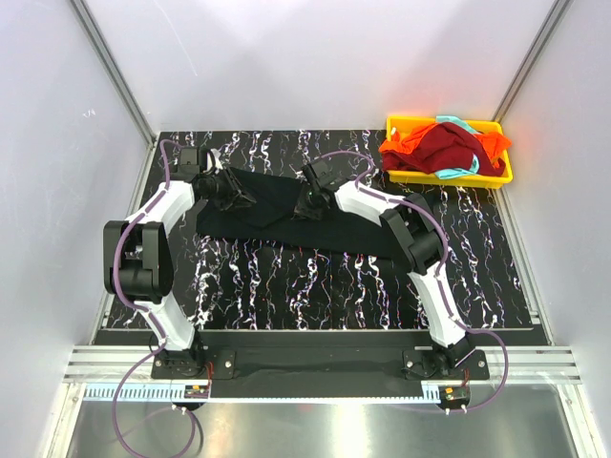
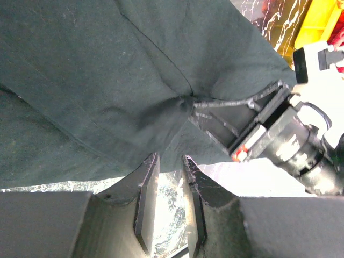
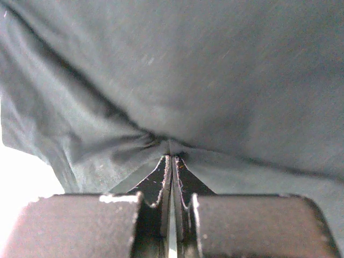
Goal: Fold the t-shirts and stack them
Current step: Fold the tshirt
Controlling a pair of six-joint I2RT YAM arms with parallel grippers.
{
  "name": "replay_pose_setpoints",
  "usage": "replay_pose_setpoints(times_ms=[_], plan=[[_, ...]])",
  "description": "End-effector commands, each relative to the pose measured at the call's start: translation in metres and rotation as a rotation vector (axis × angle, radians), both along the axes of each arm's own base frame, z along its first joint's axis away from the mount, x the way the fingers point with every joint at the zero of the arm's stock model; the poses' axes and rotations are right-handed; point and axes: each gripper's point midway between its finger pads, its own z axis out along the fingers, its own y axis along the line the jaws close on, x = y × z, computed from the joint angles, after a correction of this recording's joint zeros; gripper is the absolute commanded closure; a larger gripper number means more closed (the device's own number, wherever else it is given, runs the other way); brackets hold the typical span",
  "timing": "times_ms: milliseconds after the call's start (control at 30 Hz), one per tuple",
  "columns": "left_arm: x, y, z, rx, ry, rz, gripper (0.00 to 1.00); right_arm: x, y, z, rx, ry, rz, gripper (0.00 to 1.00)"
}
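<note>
The black t-shirt (image 1: 269, 202) lies spread across the far middle of the dark marbled mat. My right gripper (image 1: 307, 208) is shut on a pinched fold of the shirt (image 3: 215, 70), with fabric bunched at its tips (image 3: 171, 157). My left gripper (image 1: 237, 197) is at the shirt's left part; its jaws (image 2: 170, 157) stand slightly apart with only the table showing between them, at the edge of the black cloth (image 2: 107, 70). The right gripper's pinch also shows in the left wrist view (image 2: 196, 107). The dark red (image 1: 449, 143), orange (image 1: 406, 150) and teal (image 1: 460, 172) shirts lie heaped in the tray.
The yellow tray (image 1: 396, 121) stands at the mat's far right corner and also shows in the left wrist view (image 2: 317, 21). White walls enclose the mat on the left, back and right. The mat's near half (image 1: 315, 296) shows its marbled pattern.
</note>
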Motion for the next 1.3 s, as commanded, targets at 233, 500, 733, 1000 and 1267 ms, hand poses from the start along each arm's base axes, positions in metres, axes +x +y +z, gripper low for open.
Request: replay_pose_setpoints(times_ms=[233, 500, 733, 1000, 1267], plan=[[0.023, -0.019, -0.002, -0.041, -0.015, -0.043, 0.72, 0.021, -0.006, 0.006, 0.023, -0.043, -0.024, 0.94], [0.04, -0.029, -0.012, -0.041, -0.004, -0.038, 0.72, 0.021, 0.003, 0.017, 0.081, -0.033, 0.0, 0.94], [0.042, -0.048, -0.036, -0.068, 0.053, -0.072, 0.72, 0.017, 0.012, 0.031, 0.152, -0.028, -0.007, 0.94], [0.021, -0.059, -0.058, -0.058, 0.109, -0.103, 0.72, 0.032, 0.004, 0.019, 0.141, -0.024, -0.046, 0.94], [-0.003, -0.064, -0.076, -0.057, 0.159, -0.132, 0.73, 0.051, -0.012, 0.013, 0.142, -0.025, -0.09, 0.94]])
